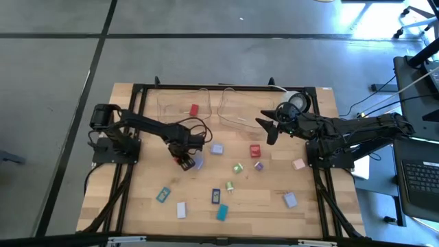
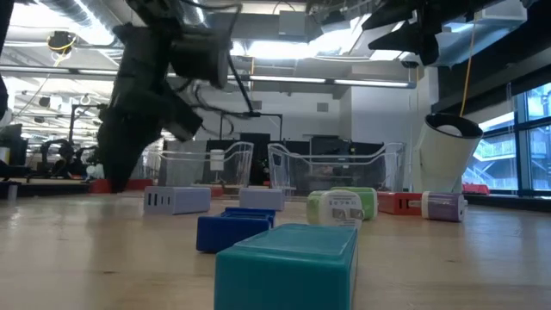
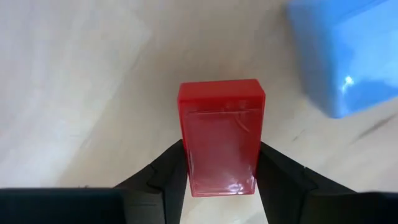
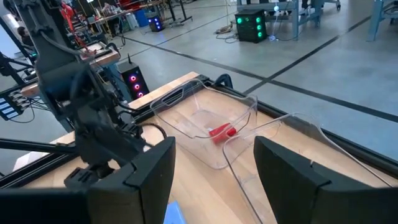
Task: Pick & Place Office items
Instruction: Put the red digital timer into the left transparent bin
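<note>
My left gripper [image 1: 184, 162] is low over the table's middle left, shut on a small red block [image 3: 221, 134]. A lilac block [image 1: 199, 162] lies just beside it and shows in the left wrist view [image 3: 348, 56]. My right gripper [image 1: 269, 130] is open and empty, high above the table near the right clear tray [image 1: 236, 113]; its fingers [image 4: 149, 168] stand wide apart. Another red block [image 1: 194, 109] lies in the left clear tray [image 1: 171, 103]. More blocks lie flat on the wood: lilac [image 1: 217, 148], red [image 1: 255, 151], green [image 1: 238, 168], pink [image 1: 298, 164], teal [image 1: 222, 212]. My left gripper pinches the red block's two long sides [image 3: 186, 168] between its two fingers, at the end nearest the wrist. The fingers come from above, pointing down, and lie along the block's sides. Whether the block rests on the wood or hangs just clear, I cannot tell.
A round white cup-shaped container [image 1: 295, 101] stands at the far right, behind the right gripper. The two clear trays stand side by side at the far edge. Dark blue [image 1: 215, 196], white [image 1: 182, 209], teal [image 1: 162, 195] and lilac [image 1: 289, 200] blocks lie near the front edge.
</note>
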